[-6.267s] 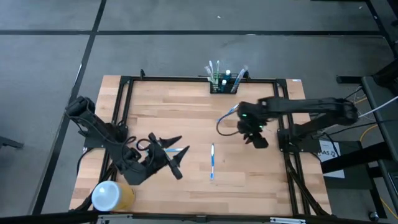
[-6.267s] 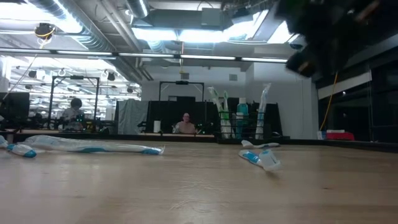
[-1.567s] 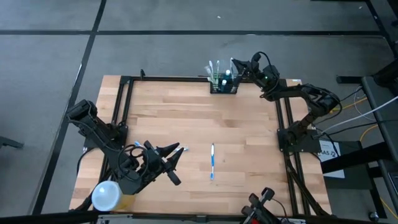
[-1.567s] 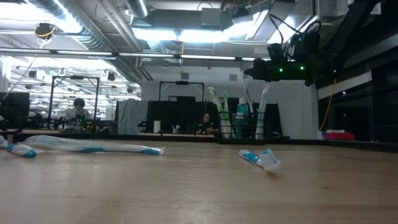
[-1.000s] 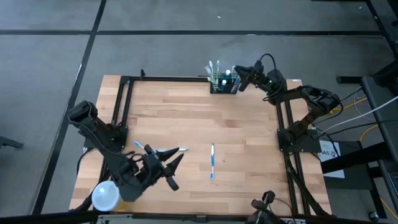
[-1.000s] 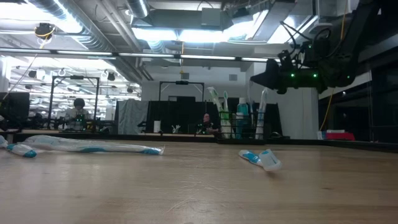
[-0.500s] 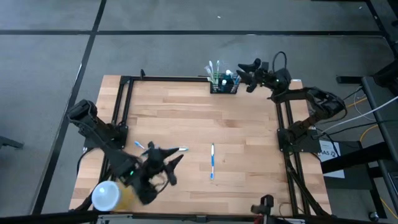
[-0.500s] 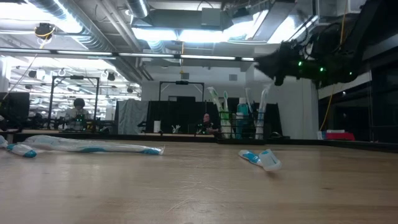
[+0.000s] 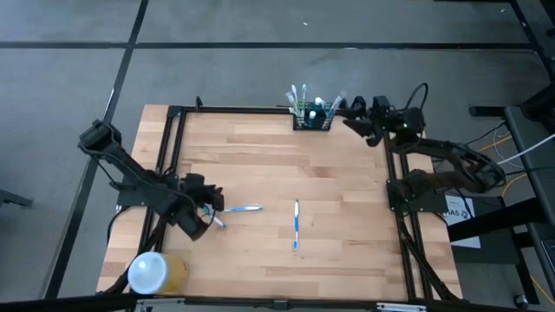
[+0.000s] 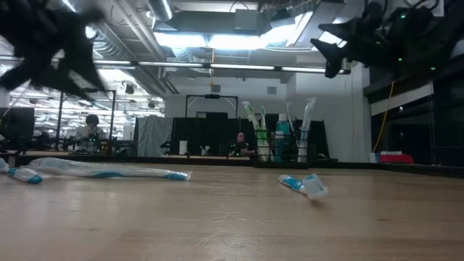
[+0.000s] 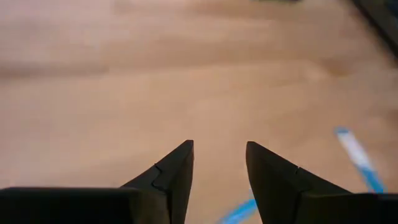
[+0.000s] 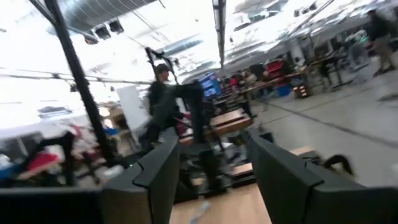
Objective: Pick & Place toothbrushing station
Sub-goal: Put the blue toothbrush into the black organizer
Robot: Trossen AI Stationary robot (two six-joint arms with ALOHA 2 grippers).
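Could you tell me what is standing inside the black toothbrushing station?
The toothbrushing station holds several upright toothbrushes and a blue-green tube; their lower ends are hidden by the rack.

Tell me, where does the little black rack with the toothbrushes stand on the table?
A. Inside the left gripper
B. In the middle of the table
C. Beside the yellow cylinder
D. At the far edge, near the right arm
D: the rack sits at the table's far edge, close to the right gripper.

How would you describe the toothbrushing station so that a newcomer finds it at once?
Look at the wooden table from above and follow its far edge to a little right of the middle. There stands the toothbrushing station, a small black rack with toothbrushes upright in it. The other three toothbrushes lie flat on the table, and the yellow cylinder sits at the opposite near left corner.
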